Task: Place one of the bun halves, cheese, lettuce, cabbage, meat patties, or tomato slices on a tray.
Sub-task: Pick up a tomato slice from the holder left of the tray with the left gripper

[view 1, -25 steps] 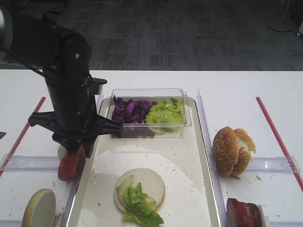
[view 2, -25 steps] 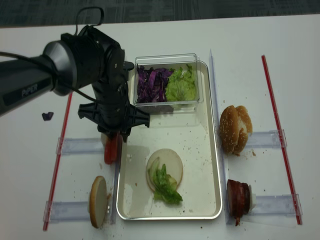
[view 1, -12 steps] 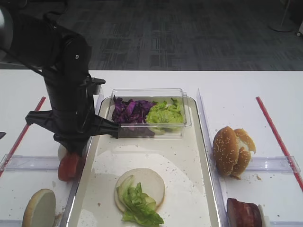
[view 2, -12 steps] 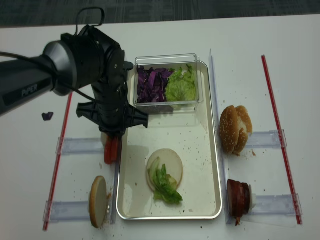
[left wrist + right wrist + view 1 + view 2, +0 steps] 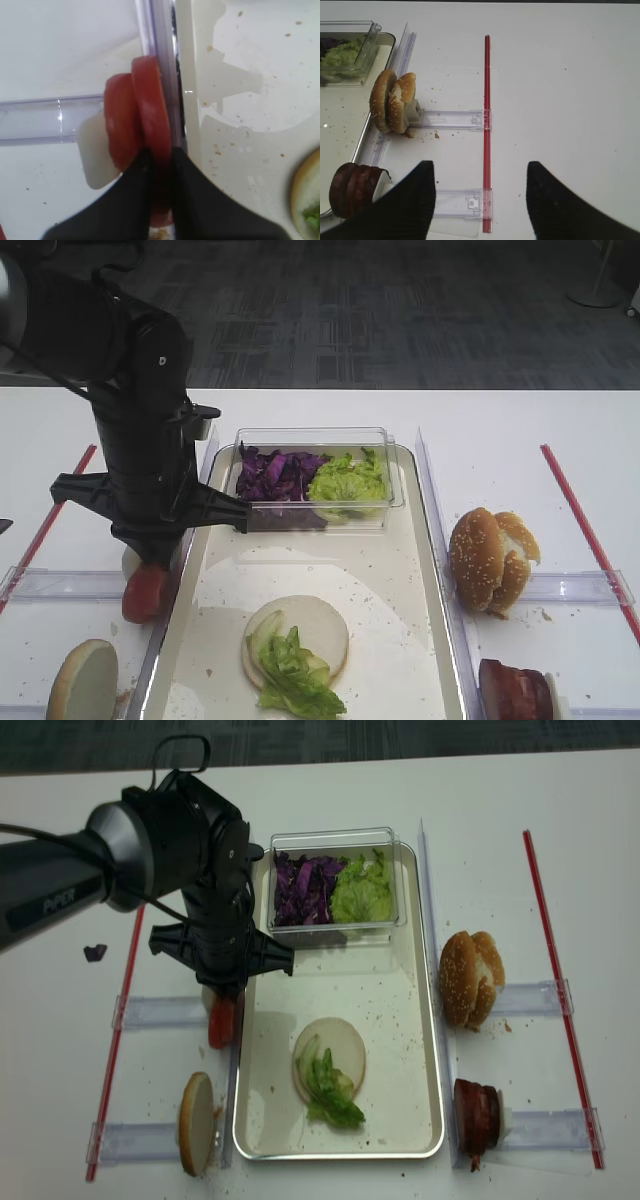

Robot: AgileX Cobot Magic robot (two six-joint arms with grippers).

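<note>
Nearest you, a pale cut-face bun half is lying on the large cream-white rectangular tray, with crinkled light-green lettuce leaves draped over its near edge. Another bun half is standing on edge at the near left, off the tray, and the dark reddish-brown meat patties are sitting at the near right.

Just left of the tray's left rim, your left gripper is pinching the upright round red tomato slices, its black fingers closed on the slice nearest the tray; a small white block is propping the stack from the left. The slices are resting outside the tray, beside a clear plastic rail.

Your right gripper is hanging over bare table right of the tray, jaws wide open and holding nothing.

Farther back, sesame-seeded golden-brown bun halves are standing right of the tray. At the far end of the tray, a clear plastic tub is holding dark purple shredded cabbage and more lettuce.
</note>
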